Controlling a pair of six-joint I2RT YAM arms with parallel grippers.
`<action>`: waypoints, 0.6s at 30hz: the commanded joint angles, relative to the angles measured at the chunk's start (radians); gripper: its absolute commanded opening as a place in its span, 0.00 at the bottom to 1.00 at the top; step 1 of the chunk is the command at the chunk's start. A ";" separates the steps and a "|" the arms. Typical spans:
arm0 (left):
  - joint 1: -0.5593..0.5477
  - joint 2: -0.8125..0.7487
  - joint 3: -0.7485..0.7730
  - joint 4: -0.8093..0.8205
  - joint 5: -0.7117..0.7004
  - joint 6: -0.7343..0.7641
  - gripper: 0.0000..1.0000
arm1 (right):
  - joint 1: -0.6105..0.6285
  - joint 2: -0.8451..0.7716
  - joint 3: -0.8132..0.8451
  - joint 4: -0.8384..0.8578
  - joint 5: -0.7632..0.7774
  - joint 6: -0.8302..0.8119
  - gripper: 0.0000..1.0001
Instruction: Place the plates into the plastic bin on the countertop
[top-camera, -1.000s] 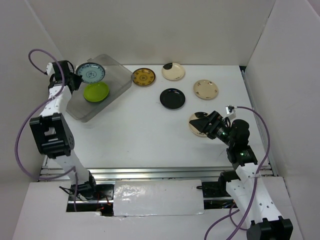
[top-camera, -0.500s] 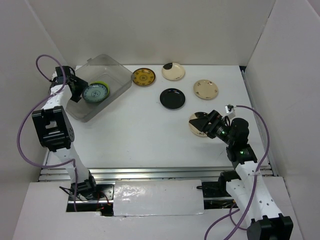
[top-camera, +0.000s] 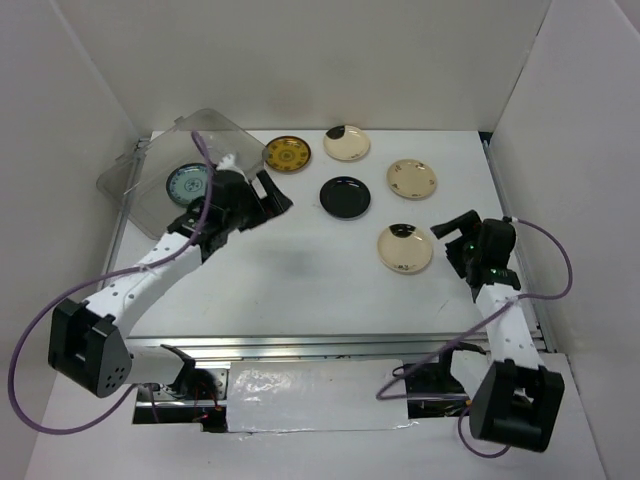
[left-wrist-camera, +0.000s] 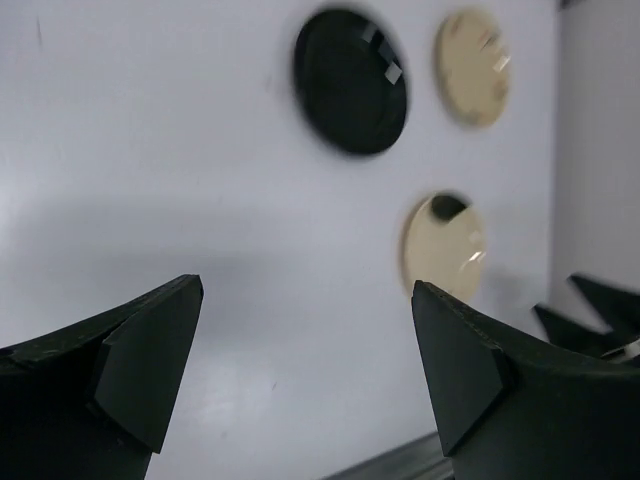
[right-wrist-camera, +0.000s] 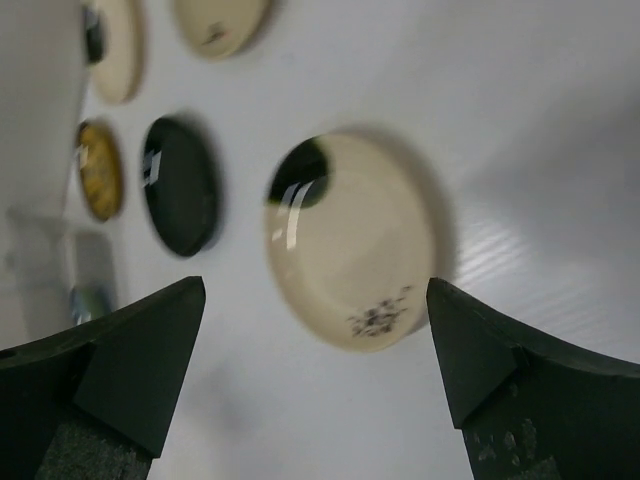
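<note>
The clear plastic bin (top-camera: 130, 190) stands at the back left with a blue-patterned plate (top-camera: 188, 184) inside it. On the countertop (top-camera: 300, 270) lie a mustard-gold plate (top-camera: 287, 153), a black plate (top-camera: 345, 197), a plain cream plate (top-camera: 411, 178) and two cream plates with a black patch (top-camera: 346, 143) (top-camera: 405, 248). My left gripper (top-camera: 275, 195) is open and empty just right of the bin, facing the black plate (left-wrist-camera: 350, 80). Right of the near cream plate (right-wrist-camera: 350, 255), my right gripper (top-camera: 452, 236) hangs open and apart from it.
White walls close in the countertop on the left, back and right. A metal rail (top-camera: 320, 345) runs along the front edge. The left arm (top-camera: 150, 265) lies diagonally across the left half of the table, with purple cables looping beside both arms.
The left gripper opened, left the blue plate in the bin over the green one, and swung right, out of the bin. The bin stayed where it was. The right gripper drew back from the near cream plate.
</note>
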 joint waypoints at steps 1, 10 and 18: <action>-0.089 0.025 -0.086 0.031 0.006 -0.014 0.99 | -0.114 0.090 -0.037 0.033 0.043 0.009 1.00; -0.227 0.036 -0.110 -0.039 -0.039 0.029 0.99 | -0.164 0.449 0.015 0.192 -0.200 -0.054 0.87; -0.230 -0.018 -0.199 -0.028 -0.029 0.019 0.99 | -0.141 0.644 0.064 0.192 -0.233 -0.057 0.50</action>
